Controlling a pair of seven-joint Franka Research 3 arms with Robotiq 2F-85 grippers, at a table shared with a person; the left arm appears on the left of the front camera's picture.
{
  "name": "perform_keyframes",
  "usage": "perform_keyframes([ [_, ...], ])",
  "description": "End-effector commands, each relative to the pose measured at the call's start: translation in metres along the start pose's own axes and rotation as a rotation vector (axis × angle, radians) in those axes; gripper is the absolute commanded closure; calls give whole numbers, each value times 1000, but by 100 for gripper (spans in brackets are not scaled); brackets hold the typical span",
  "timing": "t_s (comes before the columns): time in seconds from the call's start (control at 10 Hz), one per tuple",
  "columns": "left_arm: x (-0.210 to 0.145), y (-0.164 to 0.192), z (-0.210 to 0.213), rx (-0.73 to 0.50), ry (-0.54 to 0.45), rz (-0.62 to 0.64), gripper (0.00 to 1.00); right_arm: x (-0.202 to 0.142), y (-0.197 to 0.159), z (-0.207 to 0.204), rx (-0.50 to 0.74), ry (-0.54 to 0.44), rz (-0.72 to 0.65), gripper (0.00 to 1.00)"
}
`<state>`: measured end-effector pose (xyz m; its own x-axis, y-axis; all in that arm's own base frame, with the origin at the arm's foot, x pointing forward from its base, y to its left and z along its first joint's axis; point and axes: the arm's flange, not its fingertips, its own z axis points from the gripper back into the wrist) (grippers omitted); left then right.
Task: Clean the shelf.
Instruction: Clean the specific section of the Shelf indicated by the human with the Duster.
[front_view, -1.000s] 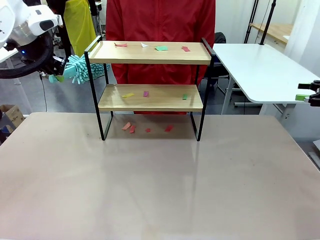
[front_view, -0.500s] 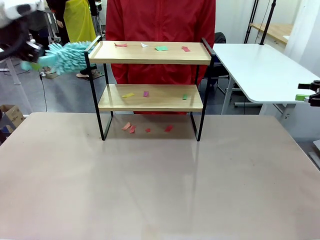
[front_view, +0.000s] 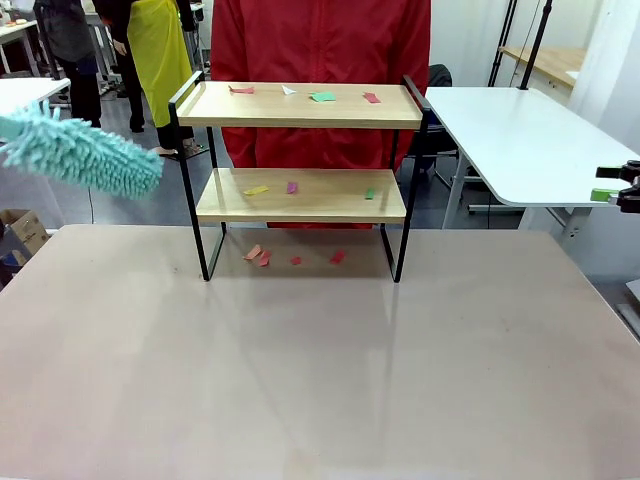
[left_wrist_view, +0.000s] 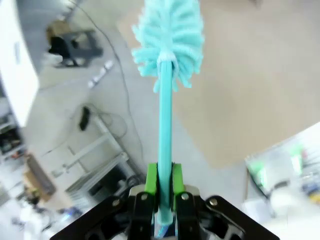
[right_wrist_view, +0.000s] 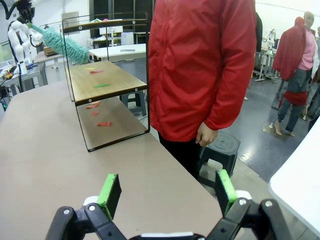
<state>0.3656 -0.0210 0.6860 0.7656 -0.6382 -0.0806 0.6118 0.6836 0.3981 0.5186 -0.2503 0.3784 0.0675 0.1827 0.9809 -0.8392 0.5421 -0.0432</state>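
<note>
duster (front_view: 85, 155) swung down-left from shelf (front_view: 300, 195) (handle cut off).

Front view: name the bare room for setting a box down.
Widest free patch: the beige table between its near edge and the legs of the black-framed two-tier wooden shelf, plus strips either side. Coloured paper scraps crowd the top board, dot the lower one and litter the table beneath. A fluffy teal duster hangs left of the shelf.

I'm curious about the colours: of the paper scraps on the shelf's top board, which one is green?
The green scrap, third from the left on the top board of the shelf: it lies between the white scrap and the right red scrap.
</note>
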Motion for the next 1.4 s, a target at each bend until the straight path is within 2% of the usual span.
perform_keyframes([
  [0.0, -11, -14, 5, 45, 89, -291, 86, 8, 1, -1, -12, 14, -7, 0],
  [0.3, -32, -48, 9, 16, 68, -618, 86, 8, 1, -1, -12, 14, -7, 0],
  [0.5, -39, -62, 5, -36, 7, -724, 86, 8, 1, -1, -12, 14, -7, 0],
  [0.6, -41, -66, 1, -44, -3, -754, 86, 8, 1, -1, -12, 14, -7, 0],
  [0.7, -39, -64, -1, -39, -13, -720, 86, 8, 1, -1, -12, 14, -7, 0],
  [0.8, -33, -69, 10, -35, 27, -718, 86, 8, 1, -1, -12, 14, -7, 0],
  [1.3, -33, -69, 10, -35, 27, -718, 86, 8, 1, -1, -12, 14, -7, 0],
])
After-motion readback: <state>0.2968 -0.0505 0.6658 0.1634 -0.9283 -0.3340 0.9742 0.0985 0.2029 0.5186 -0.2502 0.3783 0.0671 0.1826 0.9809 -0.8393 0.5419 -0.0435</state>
